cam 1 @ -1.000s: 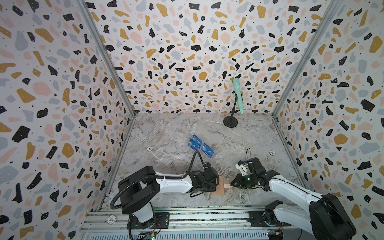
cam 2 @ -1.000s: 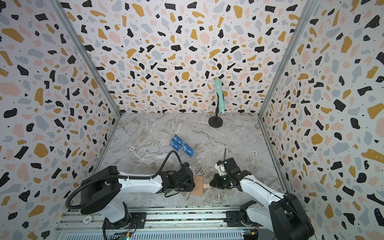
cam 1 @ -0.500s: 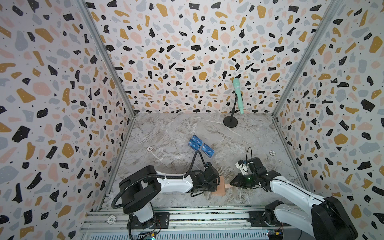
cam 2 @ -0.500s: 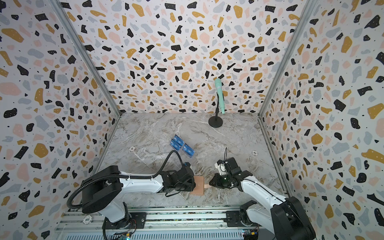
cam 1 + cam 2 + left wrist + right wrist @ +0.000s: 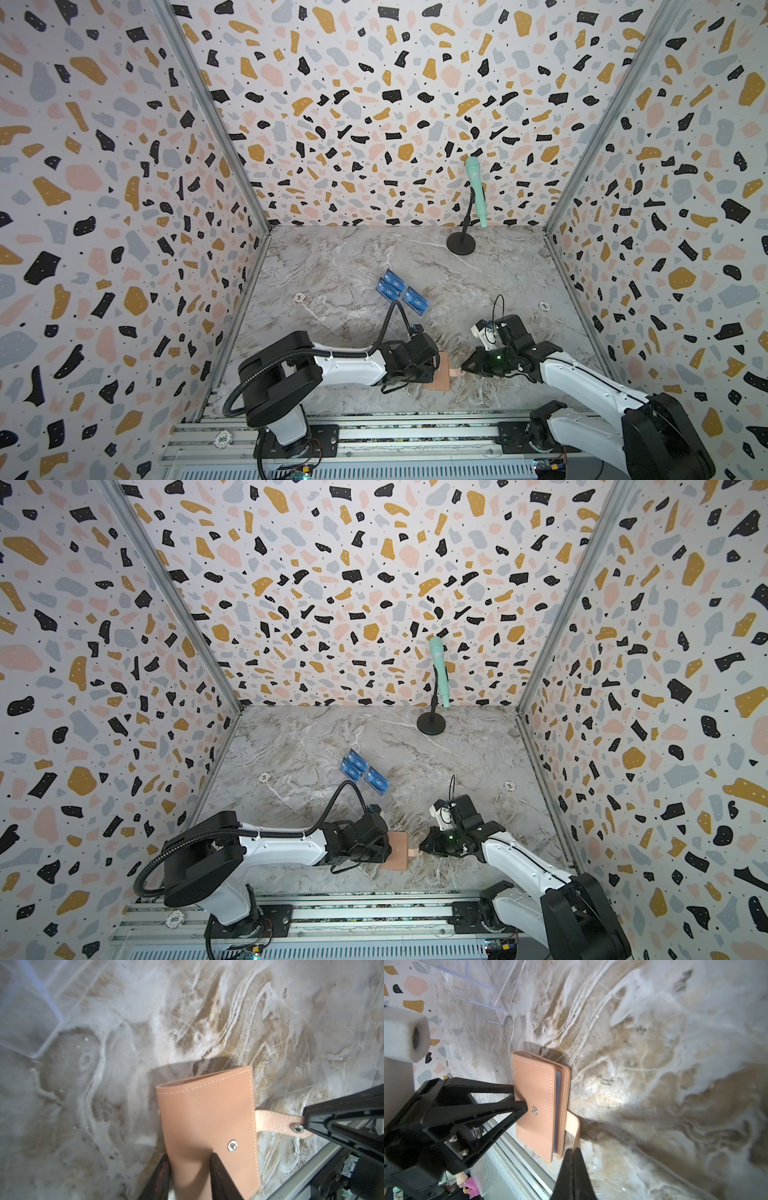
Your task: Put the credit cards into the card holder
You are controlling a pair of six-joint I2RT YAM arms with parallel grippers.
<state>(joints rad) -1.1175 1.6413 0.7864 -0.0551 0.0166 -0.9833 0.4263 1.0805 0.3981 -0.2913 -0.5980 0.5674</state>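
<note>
The salmon-pink card holder is low over the table near its front edge. My left gripper holds its spine side, one finger on each cover. The covers are slightly apart, and clear sleeves show between them in the right wrist view. The snap tab is unsnapped and sticks out sideways. My right gripper is shut on the tab's end. Blue credit cards with white lettering stand farther back at mid-table, apart from both grippers.
The blue cards sit in a transparent acrylic stand. At the back right a teal microphone stands on a black base. The metal rail runs along the front edge. Two small white round markers lie on the marble.
Both arms and the card holder stay almost where they were. The right gripper's jaws have pressed fully together on the snap tab.
</note>
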